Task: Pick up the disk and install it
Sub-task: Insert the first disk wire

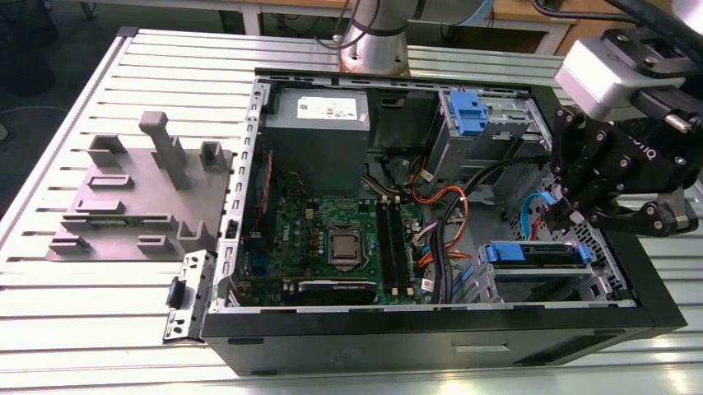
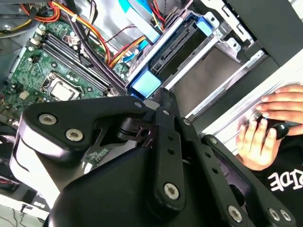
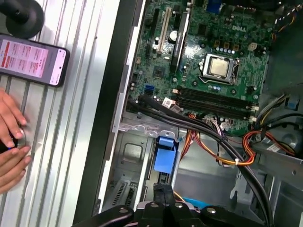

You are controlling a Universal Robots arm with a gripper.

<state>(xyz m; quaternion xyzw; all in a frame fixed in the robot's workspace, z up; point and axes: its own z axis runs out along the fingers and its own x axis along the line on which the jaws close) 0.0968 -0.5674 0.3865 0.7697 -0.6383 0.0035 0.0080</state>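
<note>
Open tower case (image 1: 439, 317) lying on its side on the slatted metal table (image 1: 99, 321), side panel off. The disk (image 1: 538, 257) is down in the lower drive bay, in the case corner nearest the camera on the exterior view's right. It's standing on edge with its blue rails showing at both ends.

The gripper (image 1: 574, 218) hangs over that same corner, tips pointing down at the bay. In the first wrist view the gripper (image 3: 162, 191) has its two thin black fingertips pinched together with nothing between them, just short of one blue end of the disk (image 3: 165, 158). I honestly can't tell whether they touch it.

The motherboard (image 1: 329, 239) fills the middle of the case floor. The grey power supply box (image 1: 318, 115) is at the far edge, and a small blue latch (image 1: 469, 111) stands at the far corner bay. A grey fixture plate (image 1: 132, 206) lies on the table beside the case, toward the exterior view's left.

A person's hand (image 3: 9, 142) rests on the table right by the case wall, with a phone (image 3: 33, 59) lying next to it.
</note>
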